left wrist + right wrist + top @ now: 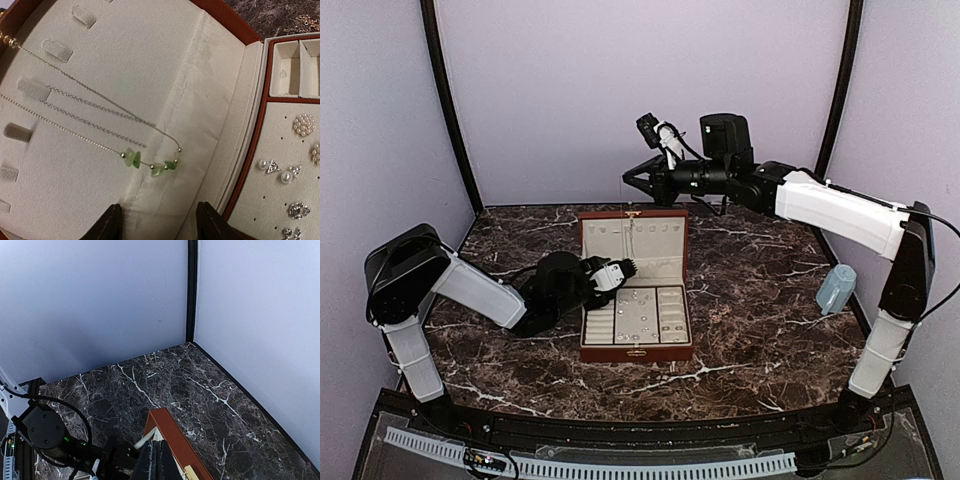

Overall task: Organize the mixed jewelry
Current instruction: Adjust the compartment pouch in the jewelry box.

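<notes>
Mixed jewelry (304, 124) inside an open reddish-brown box (636, 351), which stands about midway between the left and right edges of the dark marble table (760, 300). The lid stands upright on the far side of the box, and its cream lining (150, 60) faces the arms.

Left wrist view: pearl clusters, single pearl studs (286, 176) and small sparkling pieces sit on the perforated cream pad in the base of the box. A necklace (150, 167) of fine silvery chain, carrying three pale green stones and small metal beads, lies stretched against the lid lining. Its strands run up past the padded tabs towards the top edge of the lid.

Left gripper (160, 222): close in front of the lid lining, at the left side of the box. The fingers stand apart with nothing between them, and the green stones lie just beyond the tips.

Right gripper (628, 178): held high above the top edge of the lid, fingers pressed together. In the top view a thin strand hangs from its tip down to the lid.

A pale blue object (836, 288) stands near the right edge of the table, well apart from the box.
</notes>
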### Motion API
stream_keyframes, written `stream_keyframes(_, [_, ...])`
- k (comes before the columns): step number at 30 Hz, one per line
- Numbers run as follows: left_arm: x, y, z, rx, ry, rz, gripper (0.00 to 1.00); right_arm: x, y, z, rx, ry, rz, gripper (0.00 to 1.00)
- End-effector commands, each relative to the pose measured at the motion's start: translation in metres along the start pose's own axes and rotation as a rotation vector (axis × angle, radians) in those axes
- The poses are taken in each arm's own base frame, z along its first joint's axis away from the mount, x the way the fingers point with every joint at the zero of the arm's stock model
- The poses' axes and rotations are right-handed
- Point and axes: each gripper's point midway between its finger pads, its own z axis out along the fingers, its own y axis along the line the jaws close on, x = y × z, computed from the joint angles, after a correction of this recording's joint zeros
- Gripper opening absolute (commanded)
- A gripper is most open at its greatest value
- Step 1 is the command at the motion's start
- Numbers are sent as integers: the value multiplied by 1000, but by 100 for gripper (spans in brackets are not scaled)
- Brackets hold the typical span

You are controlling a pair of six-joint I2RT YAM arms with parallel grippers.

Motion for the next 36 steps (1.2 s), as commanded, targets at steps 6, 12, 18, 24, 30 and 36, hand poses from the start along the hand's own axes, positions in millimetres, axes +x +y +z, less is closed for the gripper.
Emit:
stream_keyframes(6, [2, 1, 10, -20, 10, -25, 52, -33, 14, -21, -9, -96, -31, 0])
stream_keyframes(12, [11, -7, 9, 0, 37, -31, 46, -34, 14, -21, -7, -98, -34, 0])
stream_keyframes(18, [17, -11, 12, 8, 58, -31, 39, -34, 14, -20, -8, -99, -34, 0])
stream_keyframes(24, [15, -10, 13, 4, 58, -38, 27, -33, 13, -21, 2, -98, -31, 0])
stream_keyframes(30, [-25, 11, 2, 44, -32, -148, 34, -37, 11, -36, 50, -108, -14, 0])
stream_keyframes(36, [-76, 40, -26, 113, -143, -289, 45, -43, 12, -48, 72, -122, -24, 0])
